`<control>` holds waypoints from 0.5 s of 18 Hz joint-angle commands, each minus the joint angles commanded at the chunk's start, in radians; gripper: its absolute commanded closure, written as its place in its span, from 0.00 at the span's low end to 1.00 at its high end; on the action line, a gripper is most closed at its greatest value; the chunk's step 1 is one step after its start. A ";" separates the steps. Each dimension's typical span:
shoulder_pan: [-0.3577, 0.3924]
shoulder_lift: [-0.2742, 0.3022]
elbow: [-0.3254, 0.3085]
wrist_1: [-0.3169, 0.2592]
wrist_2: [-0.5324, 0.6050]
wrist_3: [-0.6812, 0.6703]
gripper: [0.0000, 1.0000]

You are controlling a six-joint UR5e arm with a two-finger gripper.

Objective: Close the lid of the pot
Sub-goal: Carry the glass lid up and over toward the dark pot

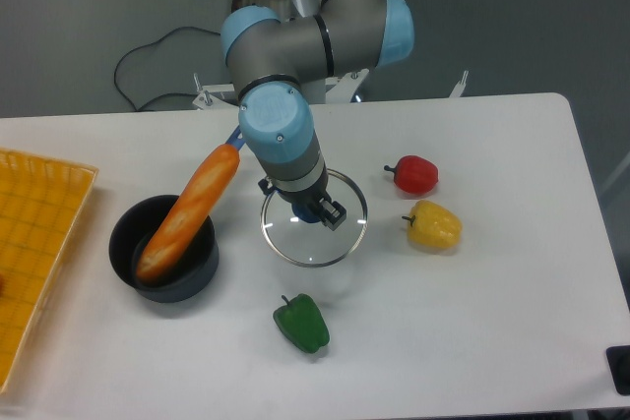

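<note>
Count on and above the white table [512, 322]:

- One small round dark navy pot [162, 248].
- One round clear glass lid with a silver rim [313, 233].
- One long orange baguette-shaped bread loaf [189, 210].
- Three toy peppers: one red [412, 174], one yellow [434, 225], one green [302, 323].
- One yellow mesh tray [34, 243].
- One two-finger gripper [313, 208].

A dark navy round pot [162, 253] is seen at nine o'clock, an orange baguette-shaped toy [187, 212] inside it. A clear glass lid with silver rim [313, 233] is shown centrally; a yellow grid-patterned tray [39, 233] is seen far left.
</note>
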 joint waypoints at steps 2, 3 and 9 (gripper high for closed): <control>-0.015 0.002 0.014 0.002 -0.003 -0.037 0.53; -0.028 0.003 0.021 -0.001 -0.005 -0.060 0.53; -0.064 0.029 0.028 -0.072 -0.003 -0.107 0.53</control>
